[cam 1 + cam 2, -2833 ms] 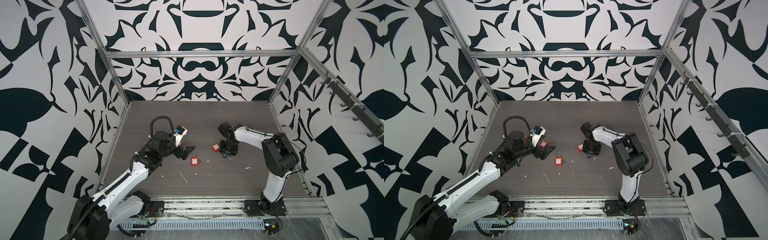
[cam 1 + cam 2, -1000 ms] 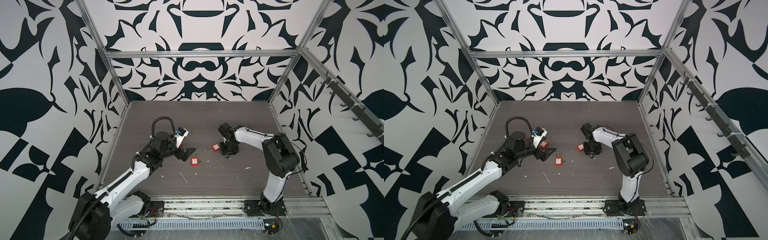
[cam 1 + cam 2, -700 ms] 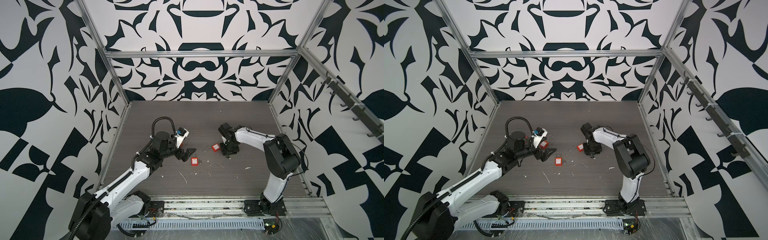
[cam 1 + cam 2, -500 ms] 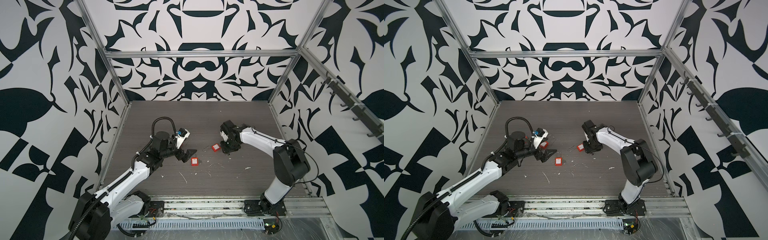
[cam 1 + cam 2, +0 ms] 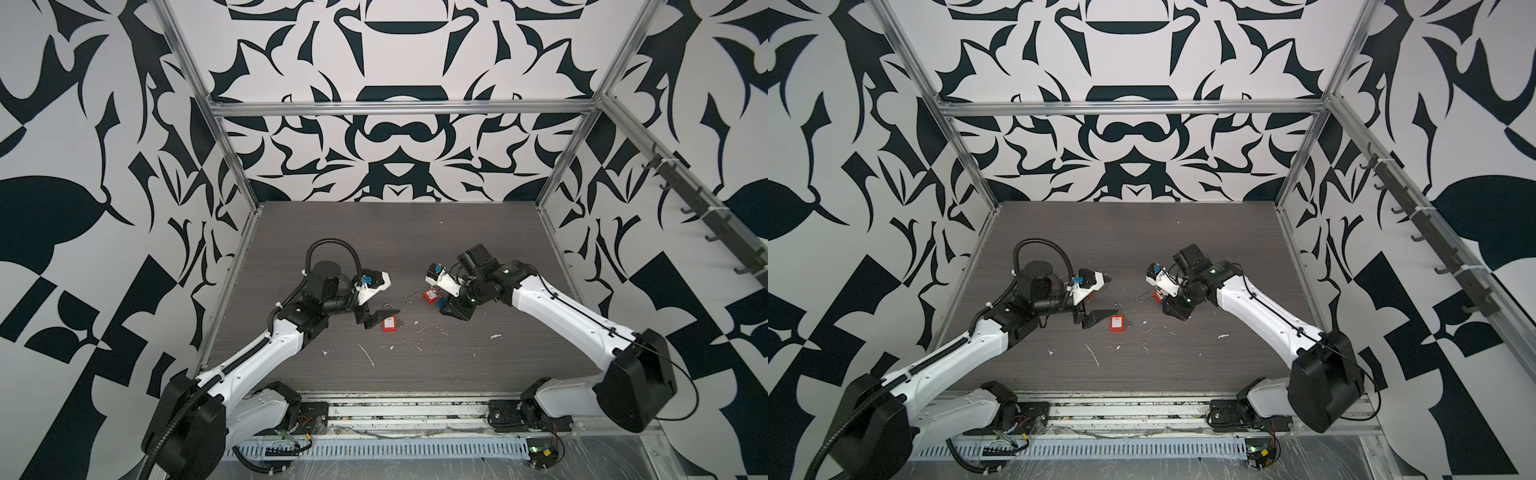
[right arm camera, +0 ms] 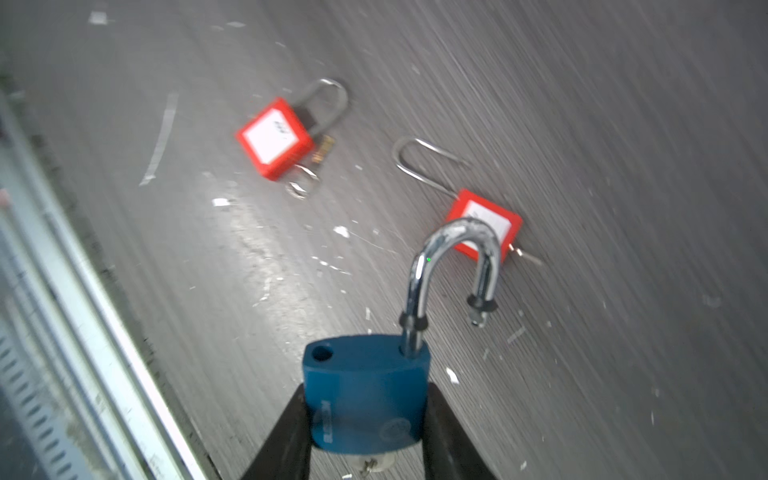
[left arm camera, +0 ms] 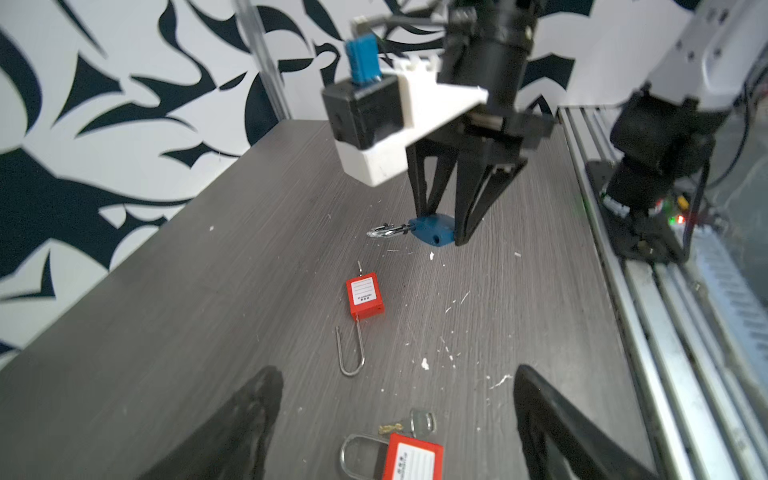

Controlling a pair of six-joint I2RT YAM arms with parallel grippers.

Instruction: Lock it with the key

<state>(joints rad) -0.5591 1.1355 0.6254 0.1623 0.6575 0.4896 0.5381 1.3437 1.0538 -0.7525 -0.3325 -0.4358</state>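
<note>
Blue lock (image 6: 365, 399) is clamped by its body between the right fingers (image 6: 286, 432), low over the desk (image 5: 395, 232) at about 5 to 6 o'clock from the middle in both top views. Its shackle (image 6: 417, 274) is swung open, with the free end hanging clear of its hole. A glint of metal shows at the keyhole end, too cut off to call a key.

The left fingers (image 7: 249, 415) are spread wide and hold nothing. They hover high above the desk, at about 11 o'clock of a closed red lock (image 5: 389, 324), and a loose key (image 7: 422, 422) lies touching that lock. A second red lock (image 7: 365, 295), its long thin shackle open, lies at 9 o'clock of the blue one and close to it.

The step in hand looks like the set-up: one arm steadies the open lock while the other moves in towards it. Next, the left fingers would need to reach across to the held blue lock. The blue shackle must also be turned back over its hole and pressed home.
</note>
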